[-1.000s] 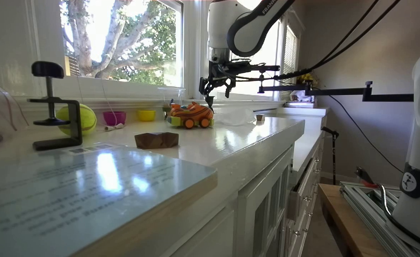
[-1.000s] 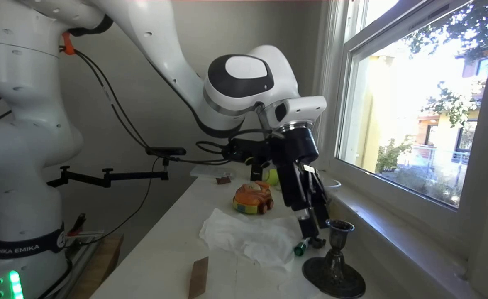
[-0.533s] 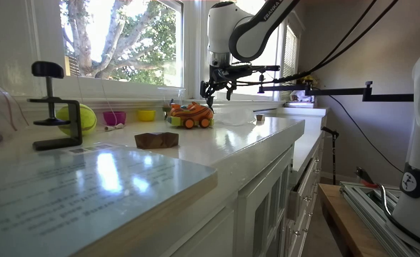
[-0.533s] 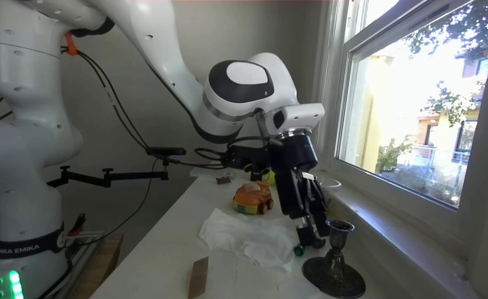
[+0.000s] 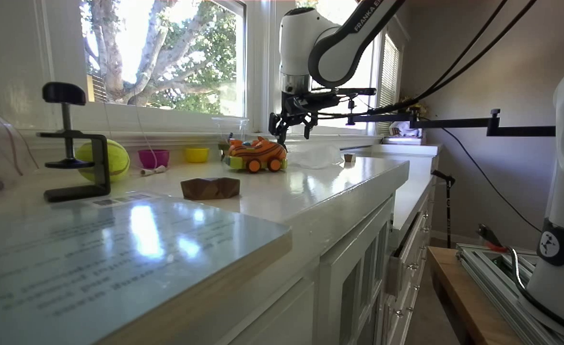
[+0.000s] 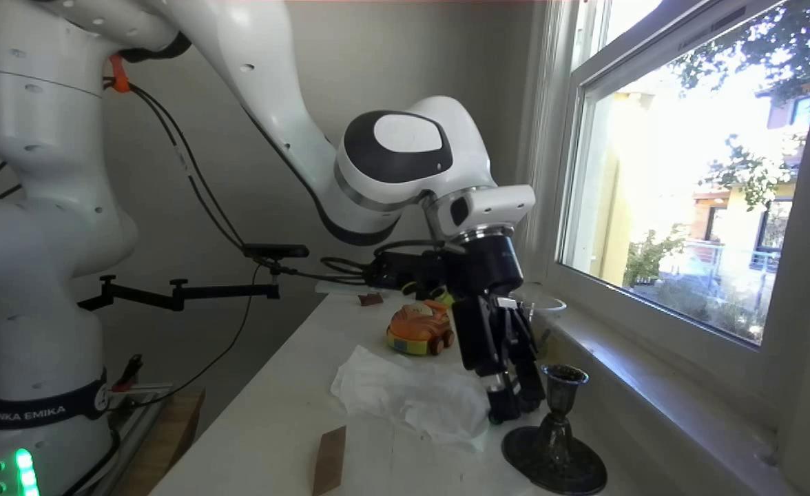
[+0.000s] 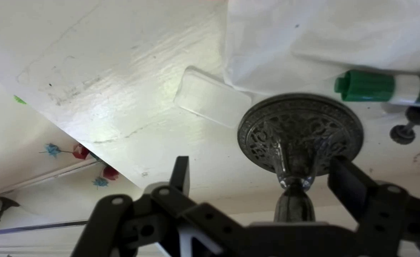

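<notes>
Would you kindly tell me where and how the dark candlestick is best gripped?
I'd take the candlestick by its slim neck, just under the flared cup, probably coming from the side nearer the orange toy car, where the open gripper is. The candlestick stands upright on a broad round base, so the neck looks an easier fit, and the flare above should help against slipping.

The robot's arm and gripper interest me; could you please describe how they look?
The arm is glossy white and rounded, with black trim, white FRANKA lettering and a black base band. Black cables hang from an orange clip. The gripper is black, with blocky, jointed fingers.
</notes>
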`<state>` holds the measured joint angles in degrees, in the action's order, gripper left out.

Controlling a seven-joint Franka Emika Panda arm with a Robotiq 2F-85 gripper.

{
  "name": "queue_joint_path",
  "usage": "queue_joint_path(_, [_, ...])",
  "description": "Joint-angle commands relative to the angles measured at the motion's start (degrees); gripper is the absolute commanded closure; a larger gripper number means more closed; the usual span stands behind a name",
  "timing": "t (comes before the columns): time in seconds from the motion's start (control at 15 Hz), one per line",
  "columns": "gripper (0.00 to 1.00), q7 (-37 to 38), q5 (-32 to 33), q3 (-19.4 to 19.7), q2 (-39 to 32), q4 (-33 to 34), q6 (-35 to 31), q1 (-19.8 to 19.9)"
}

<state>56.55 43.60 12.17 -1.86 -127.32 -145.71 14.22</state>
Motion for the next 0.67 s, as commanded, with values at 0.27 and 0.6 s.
queue_joint_path(0.27, [0.00, 1.51, -1.26, 0.70, -0.22, 0.10, -0.37, -0.72])
queue_joint_path(0.6, [0.00, 7.08, 4.88, 1.38, 0.12, -0.56, -4.94, -0.43])
